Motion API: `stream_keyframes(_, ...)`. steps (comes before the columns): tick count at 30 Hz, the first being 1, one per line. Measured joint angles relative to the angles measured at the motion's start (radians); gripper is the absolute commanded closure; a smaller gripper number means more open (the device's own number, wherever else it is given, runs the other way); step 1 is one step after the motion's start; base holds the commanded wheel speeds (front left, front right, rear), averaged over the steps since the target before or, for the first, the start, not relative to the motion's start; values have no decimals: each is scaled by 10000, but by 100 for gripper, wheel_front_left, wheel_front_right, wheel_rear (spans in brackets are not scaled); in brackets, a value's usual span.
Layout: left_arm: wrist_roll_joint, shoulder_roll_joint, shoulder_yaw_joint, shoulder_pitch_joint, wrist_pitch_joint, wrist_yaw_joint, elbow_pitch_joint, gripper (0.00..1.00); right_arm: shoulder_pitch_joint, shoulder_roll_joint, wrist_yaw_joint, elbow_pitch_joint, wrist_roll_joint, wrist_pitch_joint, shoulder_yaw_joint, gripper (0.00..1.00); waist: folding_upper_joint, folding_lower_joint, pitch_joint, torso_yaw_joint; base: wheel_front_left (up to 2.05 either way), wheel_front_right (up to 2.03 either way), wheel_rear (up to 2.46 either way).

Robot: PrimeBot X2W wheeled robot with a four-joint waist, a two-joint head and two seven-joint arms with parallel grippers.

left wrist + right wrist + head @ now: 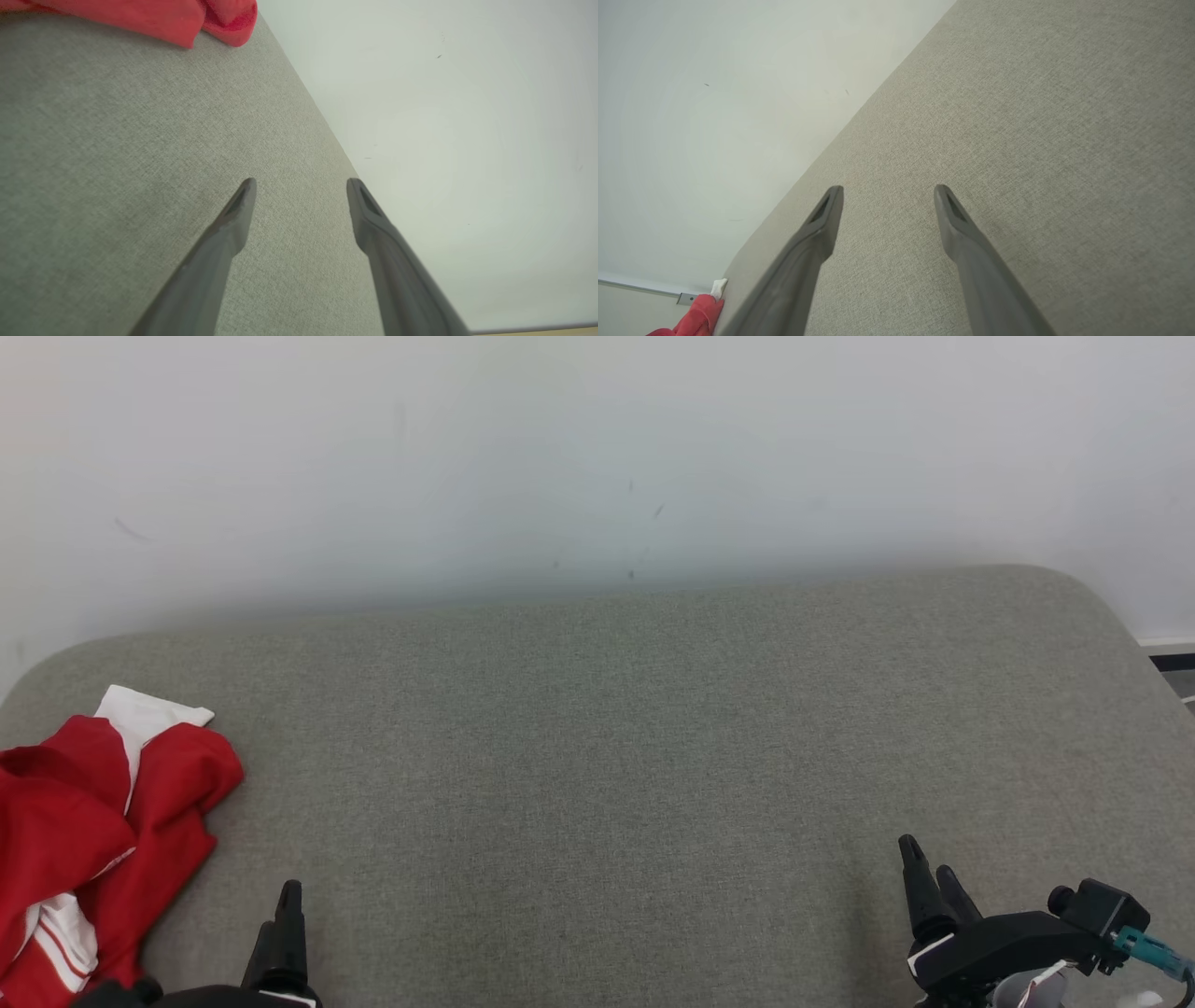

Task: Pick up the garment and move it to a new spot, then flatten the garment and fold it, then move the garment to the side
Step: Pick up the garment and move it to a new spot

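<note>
A crumpled red garment [84,840] with white trim lies at the far left of the grey upholstered surface [597,756]. A red edge of the garment [154,16] runs along the top of the left wrist view, and a small bit of the garment [698,317] sits at the bottom left of the right wrist view. My left gripper [285,905] sits low at the front left, just right of the garment, apart from it. Its jaws stand open and empty [301,186]. At the front right, my right gripper [929,863] is also open with nothing between its fingers [888,193].
A pale wall [597,457] rises directly behind the cushion. The cushion's rounded right corner [1102,607] drops to a strip of floor [1176,672] at the far right. Broad bare fabric stretches between the two grippers.
</note>
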State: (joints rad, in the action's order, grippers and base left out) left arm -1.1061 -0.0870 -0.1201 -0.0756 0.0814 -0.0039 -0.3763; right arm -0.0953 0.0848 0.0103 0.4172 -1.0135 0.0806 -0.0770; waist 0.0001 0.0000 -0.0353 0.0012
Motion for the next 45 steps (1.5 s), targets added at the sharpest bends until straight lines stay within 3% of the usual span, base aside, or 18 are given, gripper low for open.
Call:
stream_keyframes(30,4617,-943,-2449,-779,767,669,-416,0,-373,153,761,1047,4422,982,-803,0,-1,0,-284,262,0,0,0)
stream_keyframes(45,6142,-1218,-3099,-1182,685,1101,-629,0,-548,148,1135,1611,6420,1312,-1051,0,0,0,-393,356,0,0,0)
